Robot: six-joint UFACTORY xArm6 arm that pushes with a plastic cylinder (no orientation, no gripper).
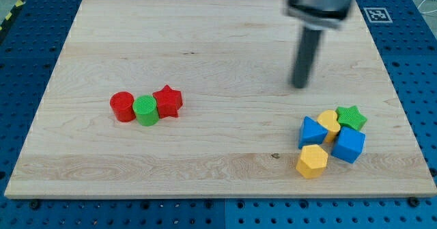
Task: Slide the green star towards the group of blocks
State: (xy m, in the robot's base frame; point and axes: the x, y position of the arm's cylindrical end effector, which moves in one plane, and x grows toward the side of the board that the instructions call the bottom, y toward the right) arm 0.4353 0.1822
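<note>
The green star (351, 117) lies at the view's lower right, touching the top right of a cluster: a yellow block (329, 122), a blue triangle-like block (312, 132), a blue cube (349, 145) and a yellow hexagon (313, 160). My tip (300, 85) stands on the board up and to the left of the star, apart from every block. A second group lies at the view's left: a red cylinder (123, 106), a green cylinder (145, 110) and a red star (167, 101), touching in a row.
The wooden board (205, 44) lies on a blue perforated table. A black and white marker tag (376, 14) sits beyond the board's top right corner. The board's right edge runs close to the green star.
</note>
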